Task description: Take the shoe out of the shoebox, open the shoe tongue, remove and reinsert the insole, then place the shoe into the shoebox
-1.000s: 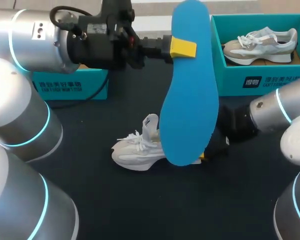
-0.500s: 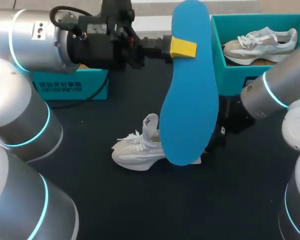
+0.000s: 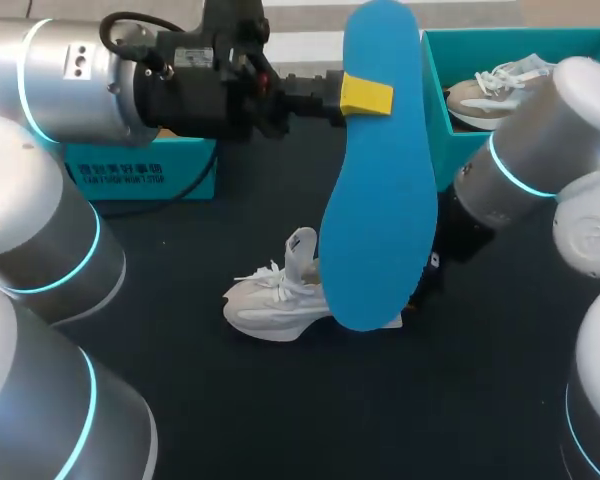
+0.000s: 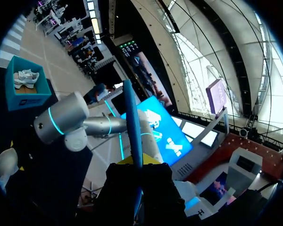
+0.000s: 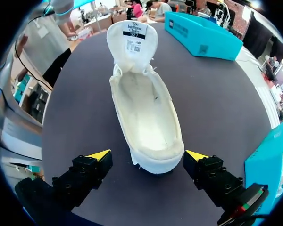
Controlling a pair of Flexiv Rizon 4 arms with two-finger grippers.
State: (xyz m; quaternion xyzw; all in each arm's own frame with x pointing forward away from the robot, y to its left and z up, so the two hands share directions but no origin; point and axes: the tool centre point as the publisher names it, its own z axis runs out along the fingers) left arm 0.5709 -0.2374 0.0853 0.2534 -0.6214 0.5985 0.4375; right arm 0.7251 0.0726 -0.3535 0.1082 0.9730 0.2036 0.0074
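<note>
**A:** That matte black worktop [image 3: 280,410] under you: what is on it?

**B:** A pale grey and white lace-up sneaker [image 3: 270,305], standing on its thick, rounded sole near the middle, outside any box. The upper looks soft, with white laces crossing the front.

**A:** Can you see inside it?

**B:** From my right wrist I look straight in from the heel. The padded white tongue [image 5: 132,40] is pulled up and forward, with a printed label on its inner face. The cavity shows cream cloth with a line of stitching.

**A:** How are your right jaws set?

**B:** They are spread wide and low at the heel end. The rounded heel sits between the yellow fingertips [image 5: 100,154], and neither seems to touch it. From the head view they are hidden behind what my other arm holds.

**A:** And what is that?

**B:** A flat blue insole [image 3: 380,200], long and round-ended, with a smooth, dull face. My left jaws are clamped on it near its narrower end and hold it in the air, broad end down. In the head view it covers the sneaker's heel half. From my left wrist it is edge-on, a thin blue blade.

**A:** Any boxes?

**B:** There is an open teal cardboard shoebox [image 3: 450,140] at the far right, with a matching second sneaker [image 3: 480,92] in it. Another teal cardboard box [image 3: 140,175] sits at the far left.
</note>
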